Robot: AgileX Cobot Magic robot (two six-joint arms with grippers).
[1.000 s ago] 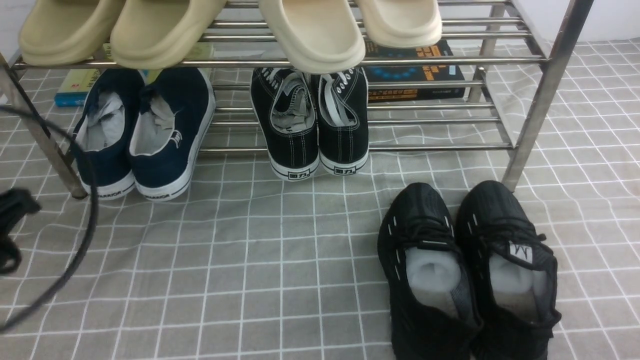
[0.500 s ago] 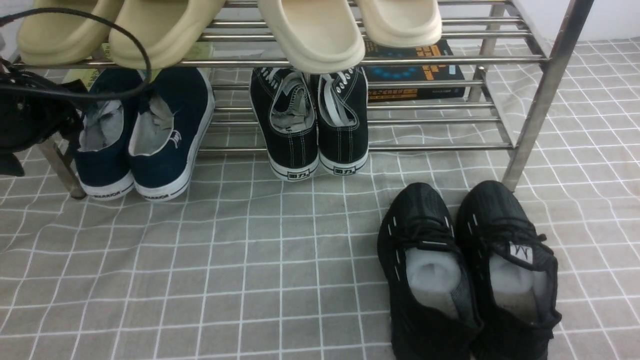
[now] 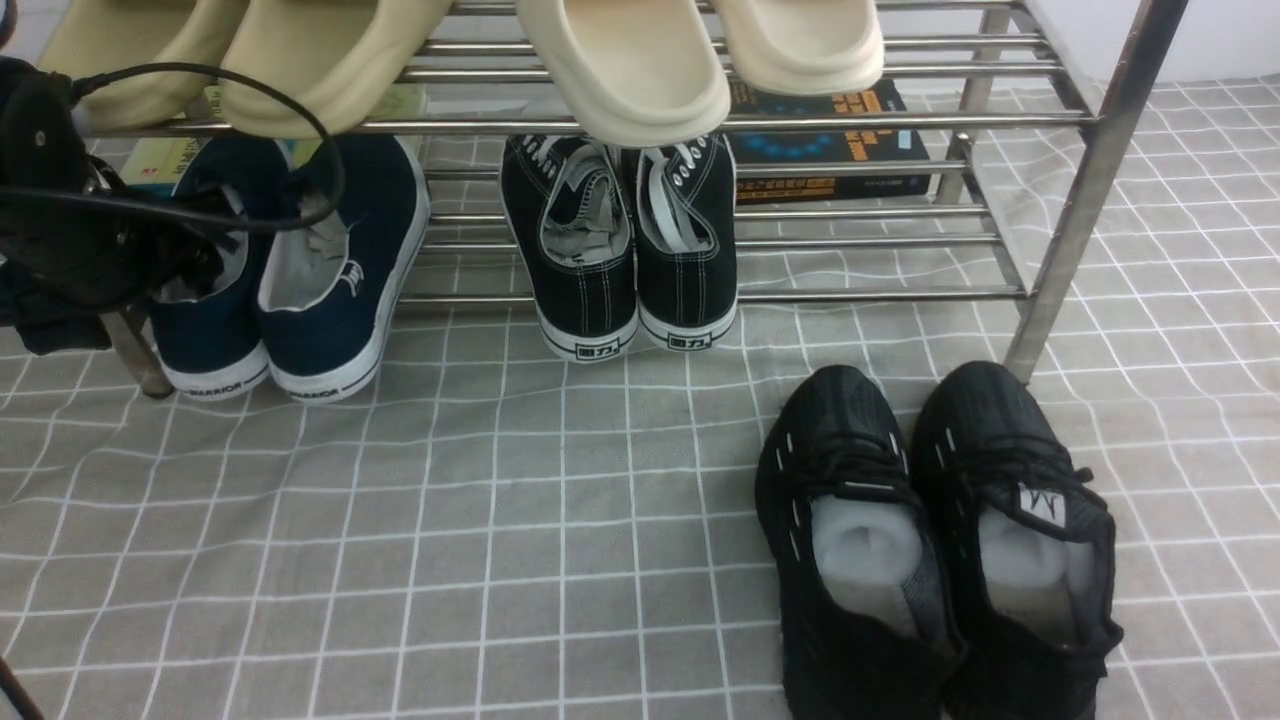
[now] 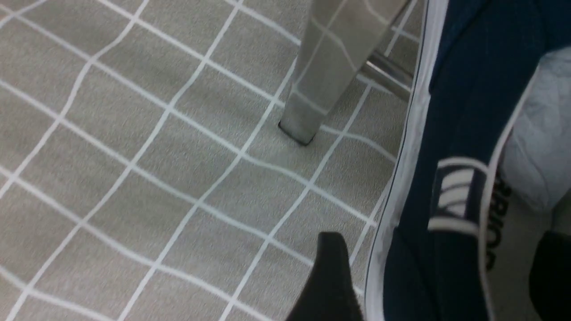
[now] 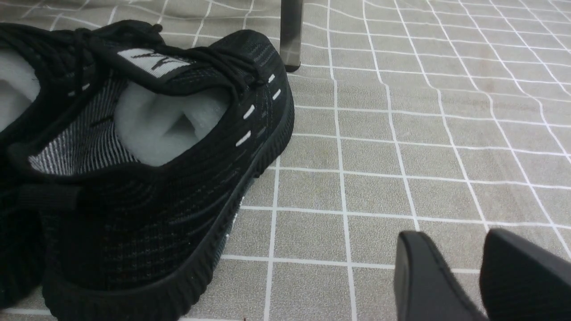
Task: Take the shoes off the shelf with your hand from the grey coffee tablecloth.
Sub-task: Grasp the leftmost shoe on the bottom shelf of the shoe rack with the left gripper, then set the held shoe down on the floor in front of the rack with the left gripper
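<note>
Two navy shoes are sitting at left end of shelf, lowest tier, heels reaching past front tube down to grey-cloth worktop. We are judging step as grasp approach. Left fingers are standing apart, straddling outer wall of leftmost shoe, not clamped. Right fingers are hovering slightly parted, empty, near black sneakers. Next move, we think, is needing firm pinch on wall, then pull outward, avoiding shelf leg.

My left gripper reaches forward on my far left, fingers spread wide; my right gripper hangs low, fingers only narrowly parted.
</note>
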